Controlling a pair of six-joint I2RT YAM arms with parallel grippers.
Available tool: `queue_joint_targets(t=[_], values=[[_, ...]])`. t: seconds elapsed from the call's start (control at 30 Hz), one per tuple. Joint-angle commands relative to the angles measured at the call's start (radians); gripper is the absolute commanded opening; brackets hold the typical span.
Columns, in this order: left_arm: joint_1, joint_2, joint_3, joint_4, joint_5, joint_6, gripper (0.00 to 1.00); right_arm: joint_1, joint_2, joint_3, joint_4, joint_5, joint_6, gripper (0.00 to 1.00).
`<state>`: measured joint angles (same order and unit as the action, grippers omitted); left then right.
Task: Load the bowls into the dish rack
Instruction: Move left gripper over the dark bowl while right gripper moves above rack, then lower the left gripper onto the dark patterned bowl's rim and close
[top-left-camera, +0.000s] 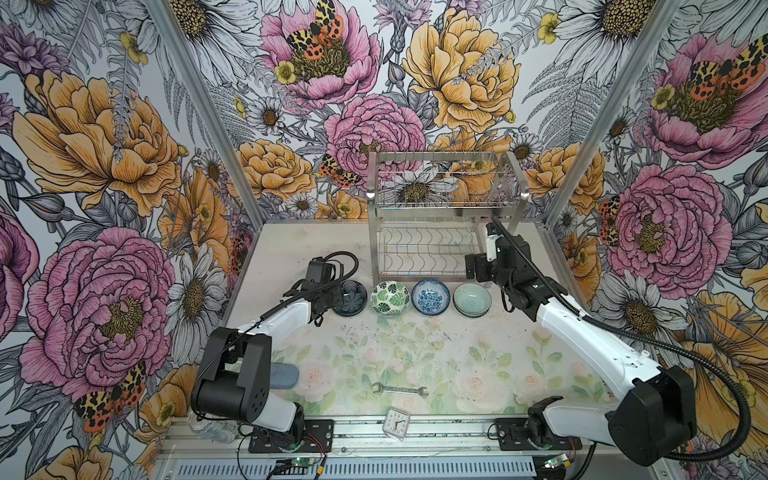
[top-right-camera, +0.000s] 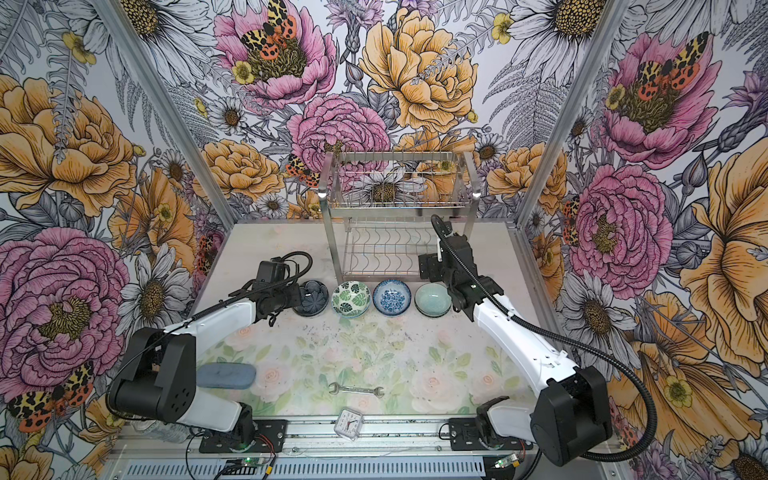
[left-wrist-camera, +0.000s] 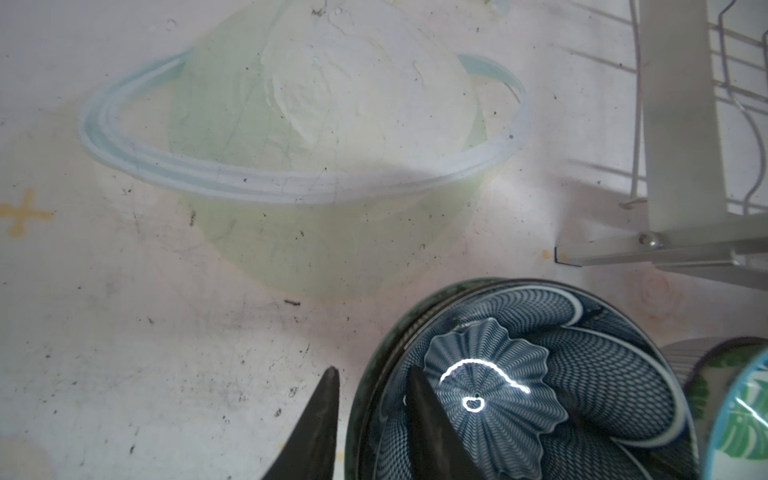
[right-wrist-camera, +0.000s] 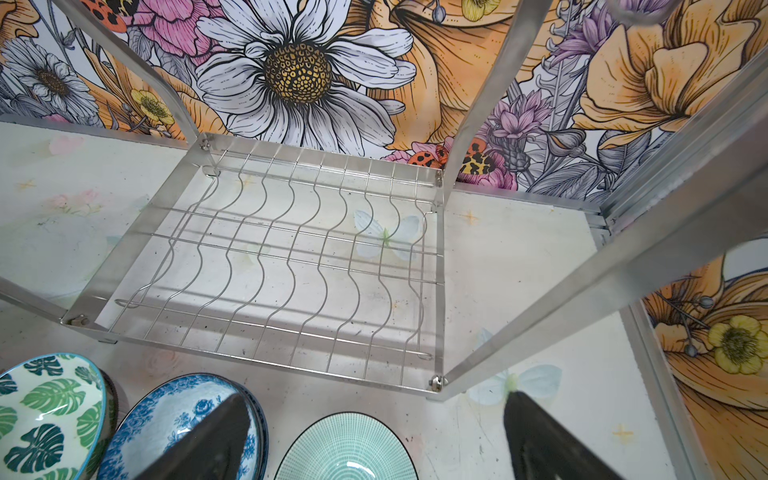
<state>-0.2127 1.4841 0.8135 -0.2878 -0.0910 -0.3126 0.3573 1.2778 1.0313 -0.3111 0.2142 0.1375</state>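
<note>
None of the 4 bowls (top-left-camera: 390, 298) is in the dish rack (top-left-camera: 444, 195) yet; they stand before it, the left gripper (left-wrist-camera: 372, 374) straddling the rim of the dark bowl (left-wrist-camera: 582, 332), hold unclear, the right gripper (right-wrist-camera: 374, 397) spread wide.

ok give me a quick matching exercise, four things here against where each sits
1 dark grey-blue patterned bowl
2 pale celadon ceramic bowl
3 steel open-ended wrench
4 stainless wire dish rack

a right end of the bowl row
b behind the bowl row
c left gripper astride its rim
d well in front of the bowl row

Pairs: 1-c, 2-a, 3-d, 4-b
</note>
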Motion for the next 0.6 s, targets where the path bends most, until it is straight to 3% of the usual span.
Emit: queue_joint_targets(t=[0.0, 0.57], values=[[-0.007, 0.001, 0.018, 0.023, -0.002, 0.000, 0.28, 0.006, 0.004, 0.026, 0.001, 0.016, -0.001, 0.97], [-0.014, -0.027, 0.027, 0.008, -0.044, 0.014, 0.15, 0.007, -0.001, 0.025, 0.001, 0.009, 0.002, 0.97]])
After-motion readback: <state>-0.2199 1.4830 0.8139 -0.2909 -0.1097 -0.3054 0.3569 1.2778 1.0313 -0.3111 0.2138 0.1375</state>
